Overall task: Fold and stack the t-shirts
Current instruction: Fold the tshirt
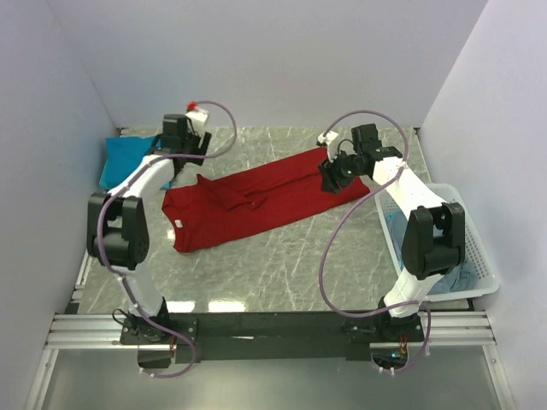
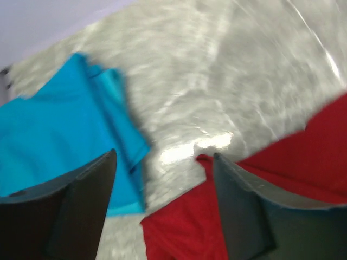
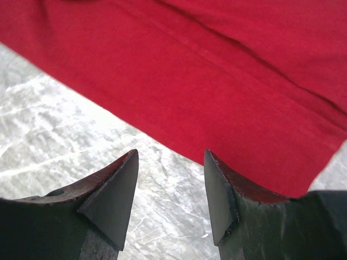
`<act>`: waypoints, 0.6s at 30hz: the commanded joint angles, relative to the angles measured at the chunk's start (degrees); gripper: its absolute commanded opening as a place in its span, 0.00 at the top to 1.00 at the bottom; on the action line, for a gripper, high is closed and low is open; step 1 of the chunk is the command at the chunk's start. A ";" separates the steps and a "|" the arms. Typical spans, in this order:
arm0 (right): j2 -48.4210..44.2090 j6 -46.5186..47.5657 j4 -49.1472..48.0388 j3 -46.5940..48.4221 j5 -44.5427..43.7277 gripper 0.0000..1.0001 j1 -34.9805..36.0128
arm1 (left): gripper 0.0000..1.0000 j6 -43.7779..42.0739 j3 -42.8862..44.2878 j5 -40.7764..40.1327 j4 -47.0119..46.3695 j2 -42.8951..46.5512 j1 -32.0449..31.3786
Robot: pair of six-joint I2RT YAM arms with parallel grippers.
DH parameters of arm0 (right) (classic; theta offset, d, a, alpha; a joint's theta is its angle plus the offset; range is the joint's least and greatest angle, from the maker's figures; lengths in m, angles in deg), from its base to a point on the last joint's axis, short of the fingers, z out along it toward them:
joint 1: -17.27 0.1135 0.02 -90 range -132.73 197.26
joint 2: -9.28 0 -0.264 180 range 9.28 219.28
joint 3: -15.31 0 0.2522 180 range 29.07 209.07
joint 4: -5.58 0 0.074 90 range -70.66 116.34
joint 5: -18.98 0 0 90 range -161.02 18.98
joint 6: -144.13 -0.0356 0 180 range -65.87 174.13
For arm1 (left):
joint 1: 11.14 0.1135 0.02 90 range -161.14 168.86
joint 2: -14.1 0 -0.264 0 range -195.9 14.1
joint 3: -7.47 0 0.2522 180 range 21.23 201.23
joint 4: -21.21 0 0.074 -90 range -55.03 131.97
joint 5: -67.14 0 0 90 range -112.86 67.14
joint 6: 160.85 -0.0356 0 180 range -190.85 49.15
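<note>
Marbled grey desk (image 1: pixel 282 265) bearing one red t-shirt (image 1: pixel 256 205) spread crumpled across its middle, one teal t-shirt (image 1: pixel 124 158) at the far left, left jaws apart and empty between the two, right jaws apart above the red hem; likely risk: a shallow pinch slips, dragging cloth askew.

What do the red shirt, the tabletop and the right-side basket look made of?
Red t-shirt: soft matte cloth; it creases and shows stitched seams. Tabletop: hard, glossy, grey-veined, stone or laminate, cannot tell; bright glare. Basket: white plastic, seemingly rigid; open lattice walls.
</note>
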State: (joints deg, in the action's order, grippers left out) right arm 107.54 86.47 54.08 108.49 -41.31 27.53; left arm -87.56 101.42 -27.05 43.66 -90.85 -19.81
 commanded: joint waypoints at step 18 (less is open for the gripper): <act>-6.68 24.09 -15.05 -20.27 -18.07 0.31 26.99 | 0.01 31.47 -41.67 5.16 2.91 62.22 3.30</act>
State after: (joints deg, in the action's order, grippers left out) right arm 98.82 109.77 46.21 88.71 -46.25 50.13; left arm -60.54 62.34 -23.20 42.52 -30.96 -16.60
